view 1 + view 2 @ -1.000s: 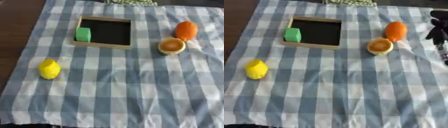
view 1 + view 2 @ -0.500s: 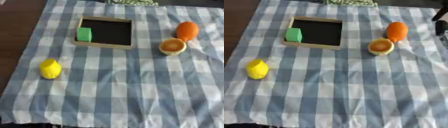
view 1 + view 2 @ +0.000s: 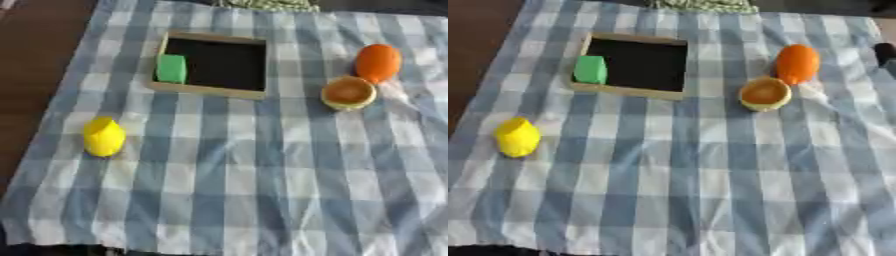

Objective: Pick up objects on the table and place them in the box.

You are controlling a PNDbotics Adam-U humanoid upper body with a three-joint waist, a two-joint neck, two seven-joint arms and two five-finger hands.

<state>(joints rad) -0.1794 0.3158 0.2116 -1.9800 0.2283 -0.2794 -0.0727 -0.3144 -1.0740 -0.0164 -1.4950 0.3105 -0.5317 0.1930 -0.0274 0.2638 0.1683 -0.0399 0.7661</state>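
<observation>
Checked cloth [image 3: 262,175] fills our view. At upper left sits the box [image 3: 214,89], a green block [image 3: 171,68] inside its left side. At upper right an orange fruit [image 3: 378,62] touches a round orange cup-like object [image 3: 348,93]. A yellow object [image 3: 103,136] lies at left. We see only a dark bit of our right hand [image 3: 885,52] at the right edge; its fingers we cannot tell.

**Green block in the box, three items on the cloth**

A wooden box [image 3: 213,91] sits on a blue checked cloth [image 3: 262,180], a green block [image 3: 171,68] against its left wall. A yellow object [image 3: 103,136] lies left; an orange fruit [image 3: 378,62] touches a round orange-and-tan piece [image 3: 348,93] right.
</observation>
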